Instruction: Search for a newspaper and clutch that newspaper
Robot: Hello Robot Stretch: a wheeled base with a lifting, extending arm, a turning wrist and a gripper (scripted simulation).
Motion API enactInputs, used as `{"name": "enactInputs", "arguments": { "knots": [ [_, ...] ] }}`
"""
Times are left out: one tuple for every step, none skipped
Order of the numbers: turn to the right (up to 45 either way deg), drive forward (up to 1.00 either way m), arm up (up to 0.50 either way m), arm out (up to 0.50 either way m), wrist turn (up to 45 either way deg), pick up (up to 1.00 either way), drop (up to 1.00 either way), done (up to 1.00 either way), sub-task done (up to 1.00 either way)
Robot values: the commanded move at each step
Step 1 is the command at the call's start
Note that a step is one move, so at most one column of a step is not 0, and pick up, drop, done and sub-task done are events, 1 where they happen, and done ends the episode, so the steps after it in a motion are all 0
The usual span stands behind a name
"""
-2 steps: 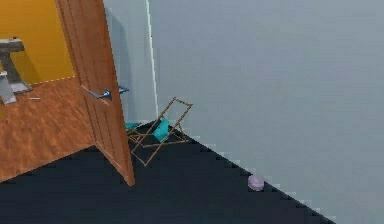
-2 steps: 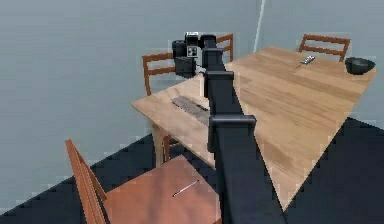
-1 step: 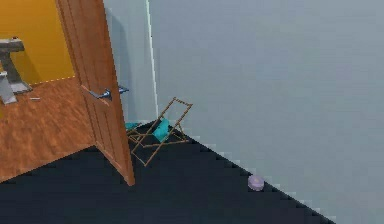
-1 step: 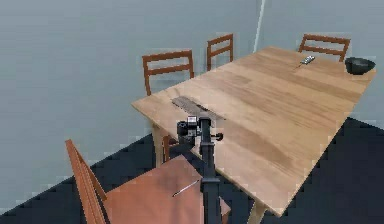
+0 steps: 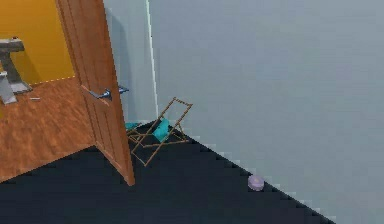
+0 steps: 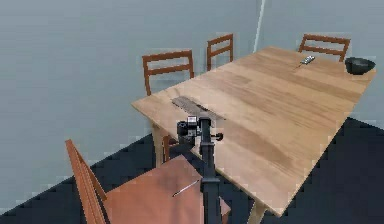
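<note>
A flat grey sheet-like thing [image 6: 191,103], perhaps a newspaper, lies on the wooden table [image 6: 270,110] near its left end. My arm rises from the bottom edge of the arm side view, and the gripper [image 6: 188,132] stands at the table's near edge, just below that grey thing. With the tabletop and the grey thing right behind the gripper's far end, I cannot tell whether it holds anything.
Wooden chairs [image 6: 168,68] stand round the table, one [image 6: 150,198] close beside the arm. A dark bowl [image 6: 358,66] and a small grey item [image 6: 308,60] sit at the far end. In the forward view there are an open wooden door [image 5: 100,80], a folded wooden rack [image 5: 160,130] and a small purple object [image 5: 256,183].
</note>
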Motion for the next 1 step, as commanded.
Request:
{"name": "enactInputs", "arguments": {
  "knots": [
    [0.0, 0.0, 0.1, 0.0, 0.0, 0.0, 0.0, 0.0, 0.0]
  ]
}}
